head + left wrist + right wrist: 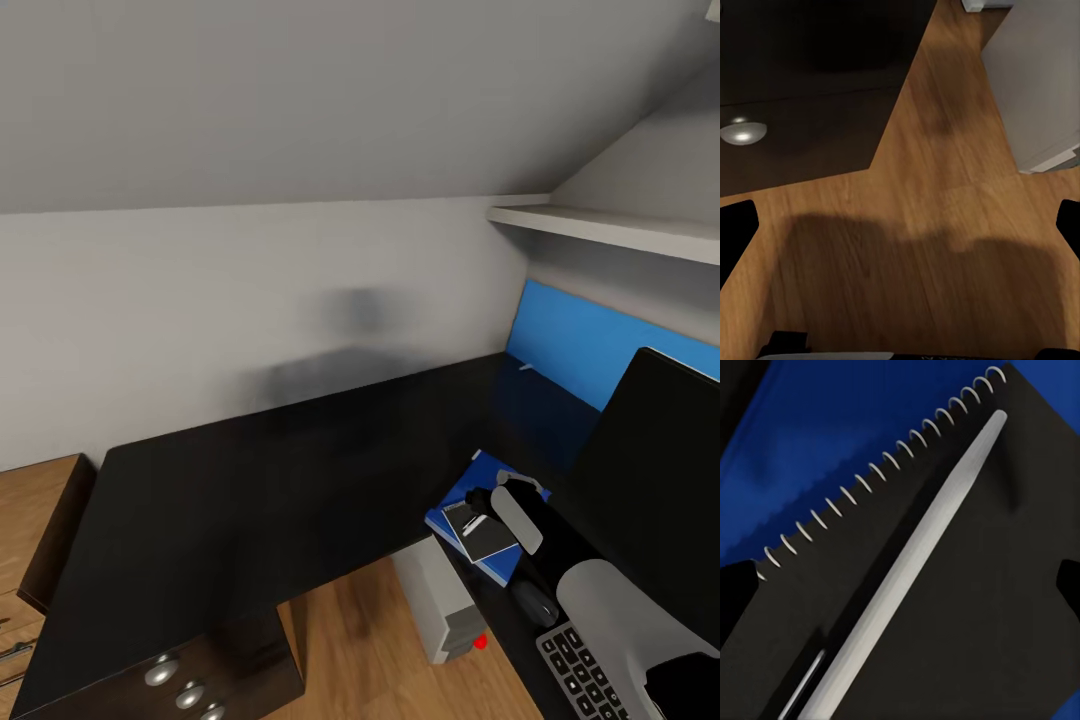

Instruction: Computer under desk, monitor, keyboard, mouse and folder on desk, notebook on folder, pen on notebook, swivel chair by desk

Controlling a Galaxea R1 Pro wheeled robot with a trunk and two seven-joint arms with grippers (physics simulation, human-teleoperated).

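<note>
Black and glossy, the L-shaped desk (250, 500) runs along the pale wall and turns toward the right, where the dark monitor (655, 480) stands on it. Just in front of the screen, the blue folder (470, 495) lies on the desk with the black spiral notebook (480, 535) stacked on top of it, and the right wrist view shows a silver pen (915, 562) lying diagonally across the notebook's cover, near its wire binding. The right gripper (500, 510) hangs directly above this stack; its dark fingertips (1066, 581) sit wide apart at the frame's edges, touching nothing. Beside the folder rest the black mouse (535, 605) and then the keyboard (585, 675). The grey computer (445, 610) stands on the wooden floor (930, 225) under the desk. The left gripper (900, 225) hovers over bare floor near a knobbed drawer (802, 135), its jaws spread and empty.
</note>
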